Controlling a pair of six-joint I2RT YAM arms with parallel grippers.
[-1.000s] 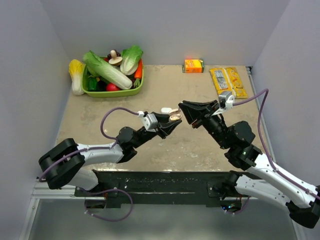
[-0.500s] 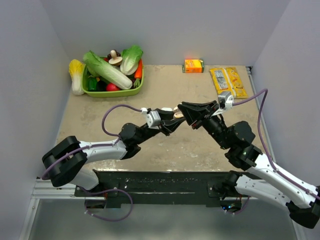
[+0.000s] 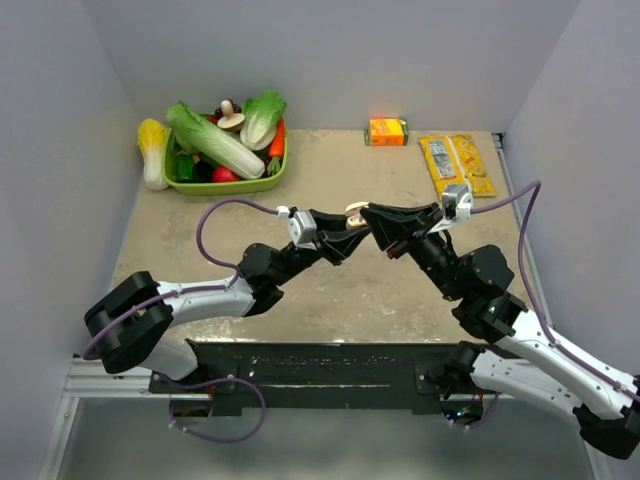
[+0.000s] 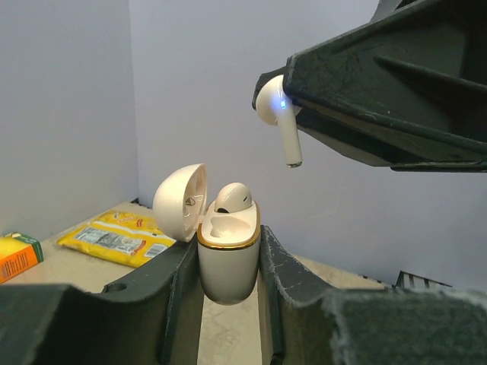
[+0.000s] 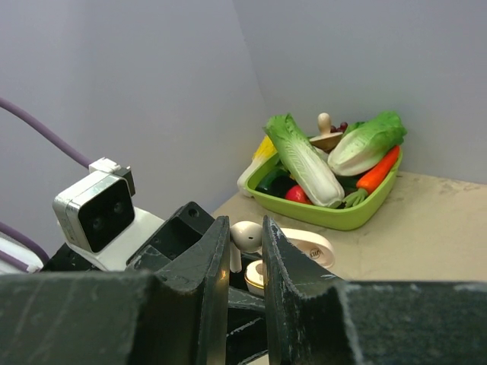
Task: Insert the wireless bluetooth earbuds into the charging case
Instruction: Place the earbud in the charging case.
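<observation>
Two wireless earbuds are showing. The seated earbud (image 4: 232,198) is resting in the charging case (image 4: 228,275), whose lid (image 4: 181,201) is hanging open toward 12 o'clock. The left claw (image 3: 348,238) is clamping the case body between its fingers and holding it upright above the tabletop (image 3: 330,180). The right claw (image 5: 243,232) is pinching the second earbud (image 4: 275,106) by its head, stem pointing down (a small blue light is glowing on it). In the left wrist view that earbud is hanging at about 1 o'clock from the case, apart from it.

Compared with a second ago, the left claw is sitting farther toward 1 o'clock, so the gap then separating the two claws is now looking closed from above.

From above, the case is showing only as a pale sliver between dark fingers, and the second earbud is too hidden to pick out. From the right wrist, the fingers are covering most of the case.

The green basket (image 3: 230,187) at 11 o'clock, the orange box (image 3: 388,131) at 12 and the yellow packet (image 3: 457,163) at 1 are lying well apart from the claws.
</observation>
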